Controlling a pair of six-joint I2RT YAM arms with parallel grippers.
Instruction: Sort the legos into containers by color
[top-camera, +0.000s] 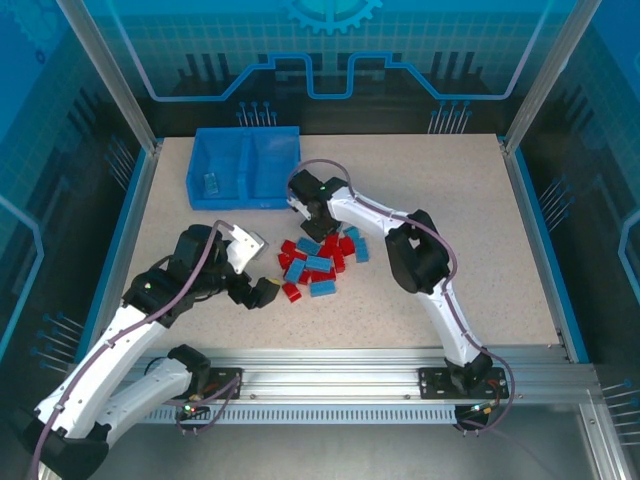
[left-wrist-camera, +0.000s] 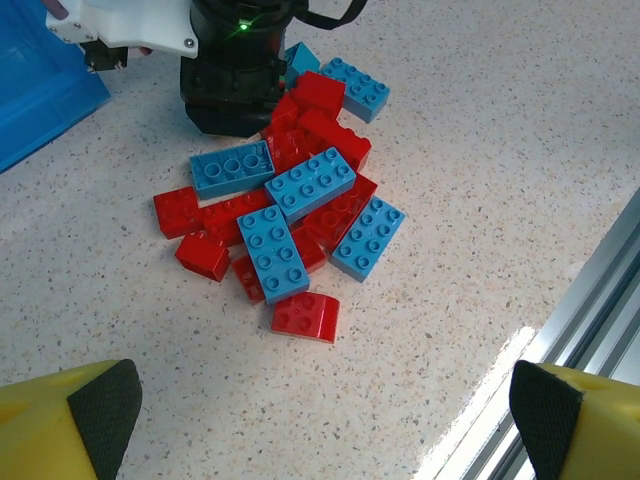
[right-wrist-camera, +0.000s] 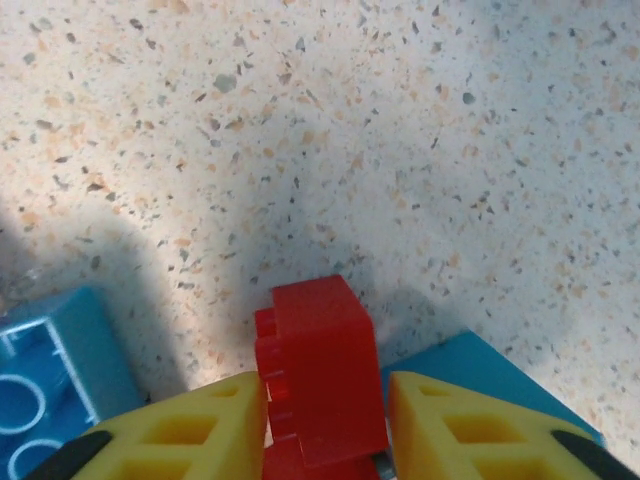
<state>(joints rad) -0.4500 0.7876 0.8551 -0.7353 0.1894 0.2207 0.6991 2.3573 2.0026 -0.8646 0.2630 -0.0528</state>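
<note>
One red brick (right-wrist-camera: 318, 350) sits between the fingers of the right gripper (right-wrist-camera: 325, 420), which is still closing on it; the left gripper (left-wrist-camera: 322, 410) hangs wide open, empty.

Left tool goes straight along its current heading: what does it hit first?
Left tool is open and aimed at the near edge of the lego pile. First contact is likely the red rounded brick, though it may touch the table short of that; depth is unclear.
</note>
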